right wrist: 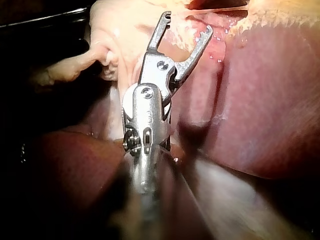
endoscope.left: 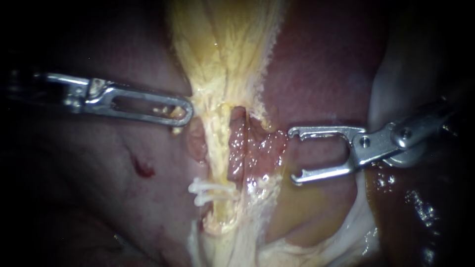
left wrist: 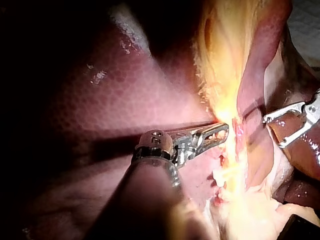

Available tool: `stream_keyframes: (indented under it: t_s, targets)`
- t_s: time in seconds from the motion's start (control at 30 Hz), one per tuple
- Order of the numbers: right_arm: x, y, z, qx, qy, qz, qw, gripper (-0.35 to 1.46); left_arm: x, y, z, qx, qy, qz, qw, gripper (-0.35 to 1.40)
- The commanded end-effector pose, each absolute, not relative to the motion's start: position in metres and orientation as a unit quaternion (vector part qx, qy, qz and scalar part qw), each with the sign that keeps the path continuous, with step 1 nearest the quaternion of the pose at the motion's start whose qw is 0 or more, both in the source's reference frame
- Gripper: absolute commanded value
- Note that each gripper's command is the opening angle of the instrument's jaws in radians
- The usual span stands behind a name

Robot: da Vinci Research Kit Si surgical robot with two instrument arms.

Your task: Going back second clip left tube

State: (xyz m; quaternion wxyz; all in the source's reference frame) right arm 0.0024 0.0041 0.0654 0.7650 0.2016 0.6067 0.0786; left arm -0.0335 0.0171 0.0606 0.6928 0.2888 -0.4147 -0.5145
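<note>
Right, the left tube runs up-down in the endoscope view, with two white clips across its lower stretch. My right tool, jaws apart and empty, stands off the tube's right side, facing it. The left tool, jaws together, rests against yellow tissue, closer in. I'd retreat rightward.

The left instrument is shiny steel. Its pincer is a long flat blade with a rounded tip and a narrow slot down its length, set on a stepped hinge block ahead of a thin grey shaft. The right instrument is the same bright metal, its pincer a fork of two thin bars with small inward hooks at the tips and two round screw heads at the hinge.
</note>
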Motion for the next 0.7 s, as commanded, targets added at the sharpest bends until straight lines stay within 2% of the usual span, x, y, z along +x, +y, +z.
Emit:
stream_keyframes:
  t_s: [0.03, 0.37, 0.7]
  targets:
    - [0.0024, 0.0041, 0.0654, 0.202, 0.607, 0.079, 0.765, 0.50, -0.0338, 0.0171, 0.0610, 0.290, -0.412, -0.513, 0.696, -0.35]
    - [0.0024, 0.0040, 0.0653, 0.200, 0.607, 0.076, 0.765, 0.50, -0.0362, 0.0171, 0.0642, 0.292, -0.404, -0.508, 0.703, -0.35]
    - [0.0024, 0.0040, 0.0653, 0.199, 0.608, 0.077, 0.764, 0.50, -0.0363, 0.0169, 0.0642, 0.291, -0.403, -0.505, 0.705, -0.35]
